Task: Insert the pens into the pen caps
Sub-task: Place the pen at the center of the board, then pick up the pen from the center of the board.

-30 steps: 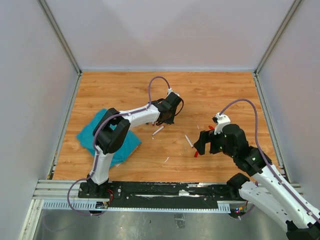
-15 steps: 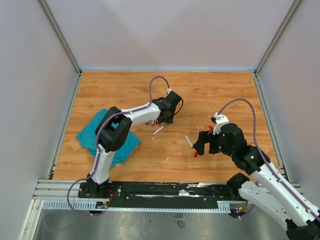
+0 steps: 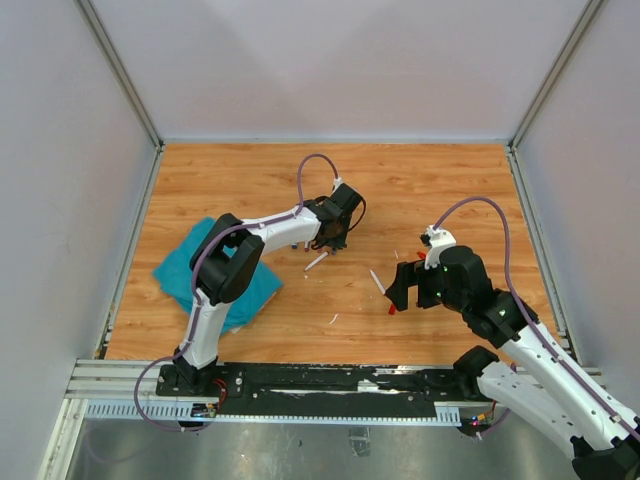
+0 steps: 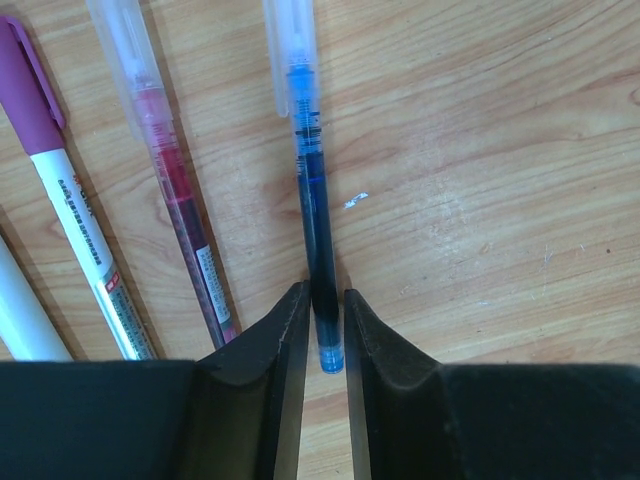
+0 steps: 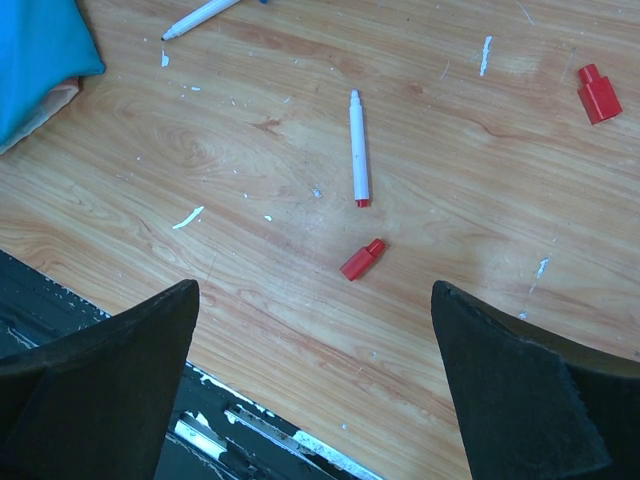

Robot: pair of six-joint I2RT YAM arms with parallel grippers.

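Straddling the tail of the blue pen [image 4: 312, 180], the left claw [image 4: 325, 293] holds its fingers slightly open on both sides of the barrel, low over the wood, likely to lift it. Just left of it lie a red pen [image 4: 180, 210] and a purple-capped marker [image 4: 75, 200]. The right claw [image 5: 313, 287] hangs spread wide. A red cap [image 5: 361, 259] sits just ahead between its fingers, and the red-tipped white pen [image 5: 357, 148] beyond looks like its match.
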